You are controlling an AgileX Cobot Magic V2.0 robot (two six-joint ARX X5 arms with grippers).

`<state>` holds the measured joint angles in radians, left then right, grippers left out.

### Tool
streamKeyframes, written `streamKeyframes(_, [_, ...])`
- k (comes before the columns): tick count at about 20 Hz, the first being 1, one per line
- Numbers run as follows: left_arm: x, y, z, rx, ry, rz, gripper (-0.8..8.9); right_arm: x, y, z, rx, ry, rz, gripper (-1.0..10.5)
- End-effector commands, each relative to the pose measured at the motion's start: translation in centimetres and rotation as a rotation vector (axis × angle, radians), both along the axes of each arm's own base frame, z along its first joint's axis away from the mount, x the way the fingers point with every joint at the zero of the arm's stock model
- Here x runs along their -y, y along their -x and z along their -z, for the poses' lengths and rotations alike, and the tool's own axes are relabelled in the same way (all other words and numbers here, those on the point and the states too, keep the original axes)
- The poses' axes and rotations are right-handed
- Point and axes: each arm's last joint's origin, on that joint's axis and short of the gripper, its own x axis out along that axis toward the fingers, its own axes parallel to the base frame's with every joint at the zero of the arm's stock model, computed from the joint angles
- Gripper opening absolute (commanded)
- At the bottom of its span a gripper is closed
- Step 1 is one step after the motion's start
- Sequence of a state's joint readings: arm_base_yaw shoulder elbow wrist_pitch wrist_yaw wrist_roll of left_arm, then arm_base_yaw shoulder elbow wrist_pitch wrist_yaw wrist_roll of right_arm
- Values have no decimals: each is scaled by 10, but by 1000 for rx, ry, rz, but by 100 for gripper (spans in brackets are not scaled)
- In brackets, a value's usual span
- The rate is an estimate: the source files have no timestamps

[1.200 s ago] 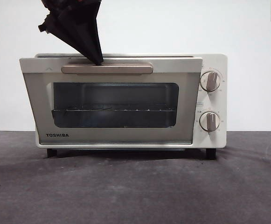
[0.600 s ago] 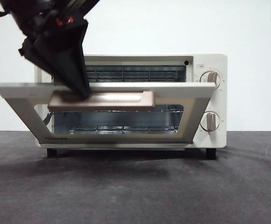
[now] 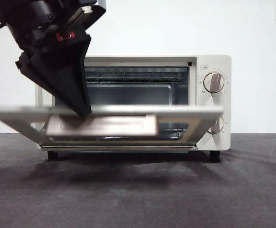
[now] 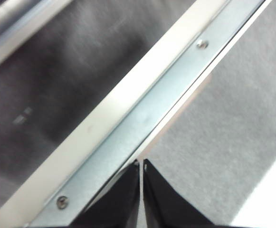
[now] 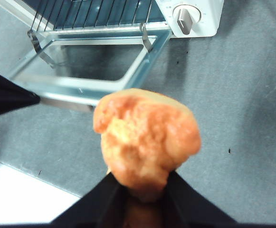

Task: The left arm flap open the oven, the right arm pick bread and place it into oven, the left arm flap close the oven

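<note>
Pressing on the door handle [image 3: 101, 126] with jaws closed together, the left tool [image 3: 84, 112] is holding the oven [image 3: 213, 102] open near the counter's far edge. The right tool [image 5: 142, 183] is pinching the bread [image 5: 146, 137] above the door; the left tool's tip is risking slipping off, letting the door swing.

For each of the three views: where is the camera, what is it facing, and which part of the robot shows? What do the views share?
Front: low, at table height, facing the oven head-on; the left gripper presses on the lowered door.
Left wrist: on the left arm, looking down onto the door's edge; its own shut jaws show.
Right wrist: on the right arm, above the table, looking down at the open oven; its jaws hold the bread.
Shared: all three show the door; the right wrist view also catches the left gripper.
</note>
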<state>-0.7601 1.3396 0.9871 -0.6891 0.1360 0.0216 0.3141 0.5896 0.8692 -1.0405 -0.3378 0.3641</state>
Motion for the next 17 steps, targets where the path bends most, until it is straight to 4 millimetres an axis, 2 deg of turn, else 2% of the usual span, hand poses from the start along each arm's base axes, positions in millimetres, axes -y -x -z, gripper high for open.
streamKeyframes(1, [5, 1, 6, 0, -1, 0, 16, 0, 0, -7, 33, -6, -11, 70])
streamKeyframes(4, [5, 7, 17, -23, -19, 13, 16, -1, 0, -7, 41, -6, -14, 70])
streamKeyframes(8, [5, 11, 13, -21, -13, 19, 16, -1, 0, -7, 42, -10, -18, 70])
streamKeyframes(12, [-11, 27, -14, 16, 59, -17, 17, -7, -8, -10, 33, -101, -112, 69])
streamKeyframes(17, [-46, 60, -55, 112, 203, -53, 17, -24, -38, -6, -23, -148, -168, 68])
